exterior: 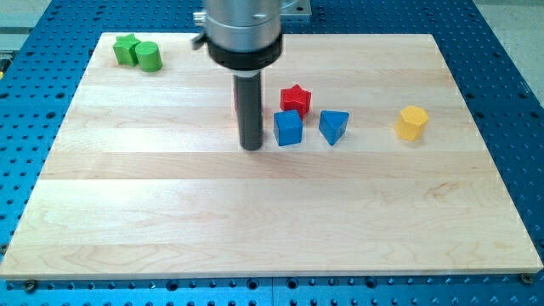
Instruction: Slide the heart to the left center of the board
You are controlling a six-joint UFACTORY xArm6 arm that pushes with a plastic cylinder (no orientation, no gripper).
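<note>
Approach step, I judge. My tip (252, 147) stands just left of the blue cube (289, 127); no pincer is fitted. The red block, seemingly the heart, sits mostly hidden behind the rod. Next: get to its right side and push left.

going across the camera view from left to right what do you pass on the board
green star block → green cylinder → my tip → blue cube → blue triangular block → yellow block. The red star block sits just above the blue cube, overlapping it sideways, so I leave it unordered. A sliver of red shows behind the rod.
</note>
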